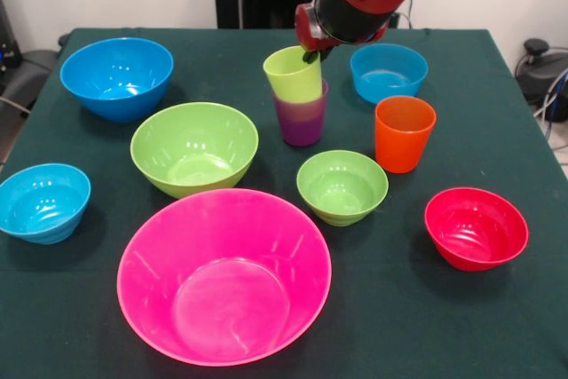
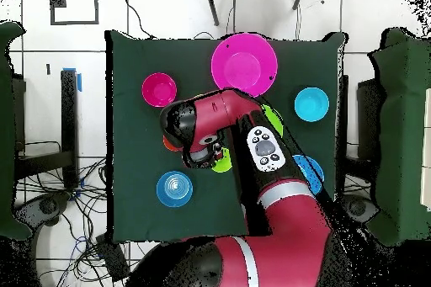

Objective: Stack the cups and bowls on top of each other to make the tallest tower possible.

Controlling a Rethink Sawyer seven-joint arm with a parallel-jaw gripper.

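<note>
My gripper (image 1: pixel 312 53) is shut on the far rim of the lime green cup (image 1: pixel 292 74). That cup is tilted, with its base inside the purple cup (image 1: pixel 302 120) at mid-table. The orange cup (image 1: pixel 404 133) stands alone to the right. The bowls all stand apart, none nested: huge pink (image 1: pixel 224 274) in front, large green (image 1: pixel 194 146), large blue (image 1: pixel 117 77), small green (image 1: pixel 342 185), small red (image 1: pixel 476 227), and light-blue ones at the left (image 1: pixel 43 201) and at the back (image 1: pixel 388 71). In the overhead view the arm (image 2: pixel 220 124) partly hides the cups.
The dark green table (image 1: pixel 497 326) carries everything. The overhead view shows the pink bowl (image 2: pixel 244 65) and a light-blue bowl (image 2: pixel 174 188) beside the arm. Cables and equipment lie on the floor around the table edges.
</note>
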